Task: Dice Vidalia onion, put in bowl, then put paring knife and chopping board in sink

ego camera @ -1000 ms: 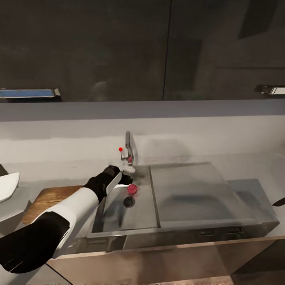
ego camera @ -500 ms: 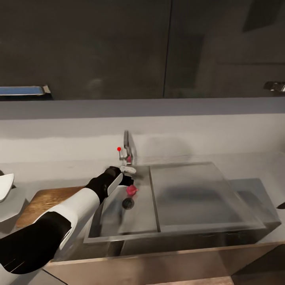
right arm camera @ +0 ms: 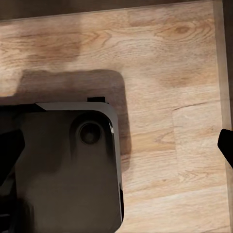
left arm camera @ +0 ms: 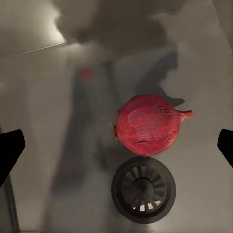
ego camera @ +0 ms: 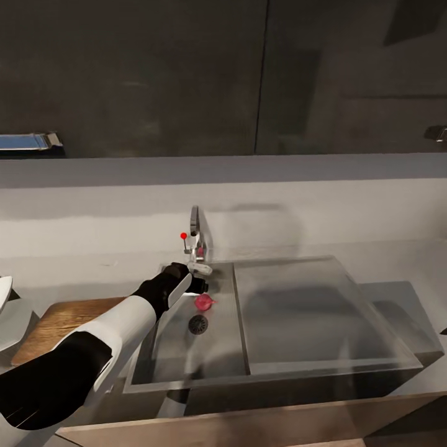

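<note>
- Left pincer [ego camera: 200,280] hangs over the sink [ego camera: 186,366], fingers [left arm camera: 10,148] spread wide apart.
- Onion [ego camera: 204,302] lies on the basin floor, just beside the drain [ego camera: 198,323], at its 12 o'clock in the head view.
- Board [ego camera: 53,326] lies on the surface at the sink's 9 o'clock.
- Right pincer [right arm camera: 116,148] is spread open above wooden floor [right arm camera: 184,63].

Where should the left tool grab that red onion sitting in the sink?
Grip the onion across its round belly, coming straight down from above. It lies on its side beside the drain, its pointed tip sideways, and the open left tool already straddles it.
</note>
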You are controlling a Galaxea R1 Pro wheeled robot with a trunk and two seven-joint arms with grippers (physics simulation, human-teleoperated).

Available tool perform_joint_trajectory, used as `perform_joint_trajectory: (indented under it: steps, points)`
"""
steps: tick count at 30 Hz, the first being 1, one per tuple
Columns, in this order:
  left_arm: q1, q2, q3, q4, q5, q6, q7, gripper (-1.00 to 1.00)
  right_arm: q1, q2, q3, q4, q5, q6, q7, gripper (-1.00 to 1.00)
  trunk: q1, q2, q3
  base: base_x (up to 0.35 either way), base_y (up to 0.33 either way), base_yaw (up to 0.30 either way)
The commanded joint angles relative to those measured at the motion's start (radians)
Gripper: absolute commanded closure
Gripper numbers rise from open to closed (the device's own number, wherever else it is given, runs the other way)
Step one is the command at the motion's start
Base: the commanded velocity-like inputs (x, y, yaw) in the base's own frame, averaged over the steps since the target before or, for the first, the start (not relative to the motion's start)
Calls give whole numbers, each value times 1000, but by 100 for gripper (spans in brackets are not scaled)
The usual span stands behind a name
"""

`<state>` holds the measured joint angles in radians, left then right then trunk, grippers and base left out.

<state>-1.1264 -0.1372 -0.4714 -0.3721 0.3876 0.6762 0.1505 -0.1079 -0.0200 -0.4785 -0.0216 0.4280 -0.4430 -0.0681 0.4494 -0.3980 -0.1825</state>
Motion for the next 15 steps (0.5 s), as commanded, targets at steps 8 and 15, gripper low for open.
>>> perform_joint_trajectory:
  steps: [8,15]
  points:
    - [-1,1,-7,26,10,-29,6,-100,-1,1,-5,2,11,-3,-7,-100,1,-2,-7,17,0,0]
    - [-1,-1,-7,43,10,-50,6,-100,-1,0,-5,2,11,-3,-7,-100,1,-2,-16,165,0,0]
